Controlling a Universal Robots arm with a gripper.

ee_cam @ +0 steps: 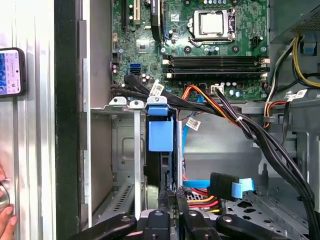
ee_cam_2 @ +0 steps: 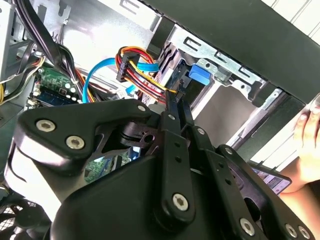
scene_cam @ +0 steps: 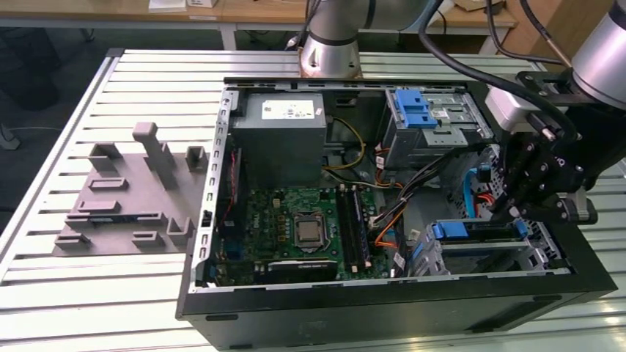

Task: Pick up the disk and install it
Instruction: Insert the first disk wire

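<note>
The disk (scene_cam: pixel 479 233) lies in the lower drive cage of the open computer case (scene_cam: pixel 391 293), at the exterior view's right, its blue bracket (scene_cam: pixel 450 230) showing at one end. In the first wrist view the disk (ee_cam: pixel 166 167) stands edge-on in the cage below its blue bracket tab (ee_cam: pixel 160 134). My gripper (scene_cam: pixel 515 214) hangs over the disk's other end. Its fingers (ee_cam_2: pixel 176 102) lie close together and shut in the second wrist view, pointing at the blue tab (ee_cam_2: pixel 198 75). Whether they touch the disk I cannot tell.
Bundled cables (ee_cam: pixel 240 122) cross beside the cage, with orange and blue leads (ee_cam_2: pixel 132 62) close to the fingers. A motherboard (scene_cam: pixel 293 235), a grey power supply (scene_cam: pixel 284 136) and an upper cage with a blue latch (scene_cam: pixel 413 110) fill the case. A person's hand (ee_cam_2: pixel 306 142) and a phone (ee_cam: pixel 11 71) are outside the wall.
</note>
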